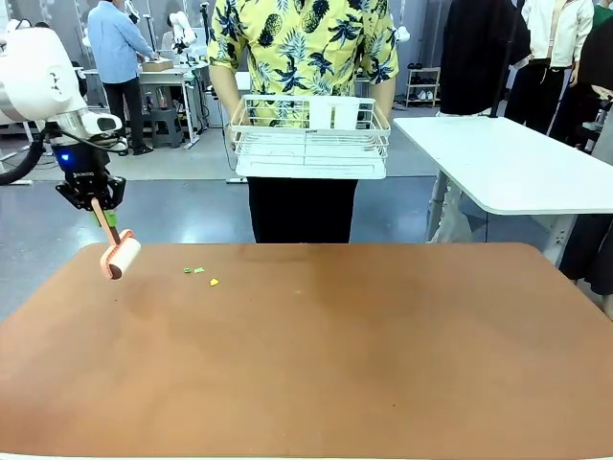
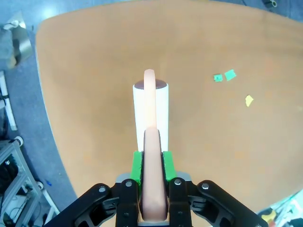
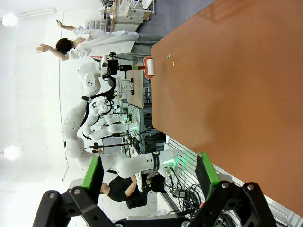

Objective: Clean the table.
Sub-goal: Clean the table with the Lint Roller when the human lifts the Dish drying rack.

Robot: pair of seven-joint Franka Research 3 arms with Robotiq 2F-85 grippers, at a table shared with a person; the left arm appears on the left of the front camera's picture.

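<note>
Grips lint roller in left claw over the surface, near green scraps; holds right claw wide open

The front view looks from the robot's side across the worktop to the person at the far edge. The left wrist view looks steeply down, close above one worktop corner. The right wrist view is rolled sideways and stands farther away. All three share the lint roller and the small scraps.

At bottom centre, black jaws with green pads clamp a pink-handled white lint roller over the reddish-brown worktop; two green scraps and a yellow scrap lie upper right.
</note>
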